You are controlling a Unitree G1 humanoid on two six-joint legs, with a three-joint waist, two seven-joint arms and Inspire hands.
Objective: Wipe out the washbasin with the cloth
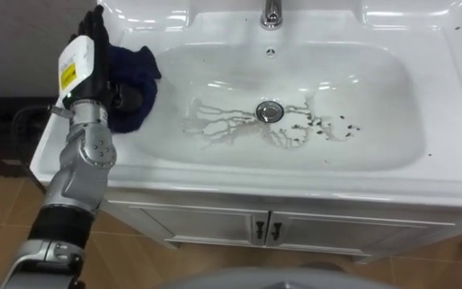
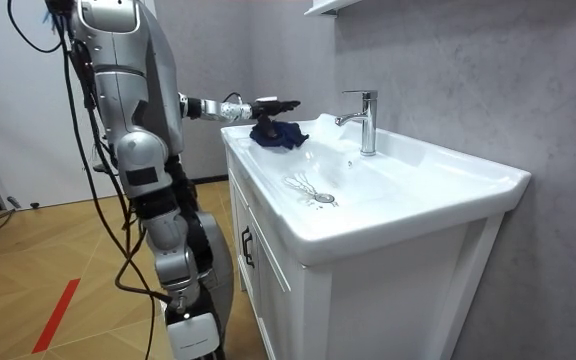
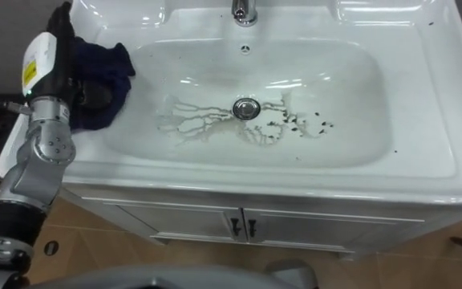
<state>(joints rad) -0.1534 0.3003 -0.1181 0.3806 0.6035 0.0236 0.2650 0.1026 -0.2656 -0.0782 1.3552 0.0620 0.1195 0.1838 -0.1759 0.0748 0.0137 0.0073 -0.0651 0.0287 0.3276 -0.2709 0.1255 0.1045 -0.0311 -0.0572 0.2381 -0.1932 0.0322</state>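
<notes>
The white basin [image 1: 391, 152] sits in a vanity cabinet [image 1: 215, 229], with the faucet [image 1: 272, 12] at twelve o'clock. A dark blue cloth [image 1: 139, 76] lies bunched on the basin's slope at about ten o'clock from the drain [image 1: 269, 111]. The left hand [image 1: 83, 64] is held above it with its fingers straight, clasping nothing. The cloth looks soft, light and limp, so it is best pressed flat under the palm or gathered at its thick middle. Pale streaks [image 1: 215, 128] lie at eight o'clock of the drain and dark specks [image 1: 327, 127] at four.
</notes>
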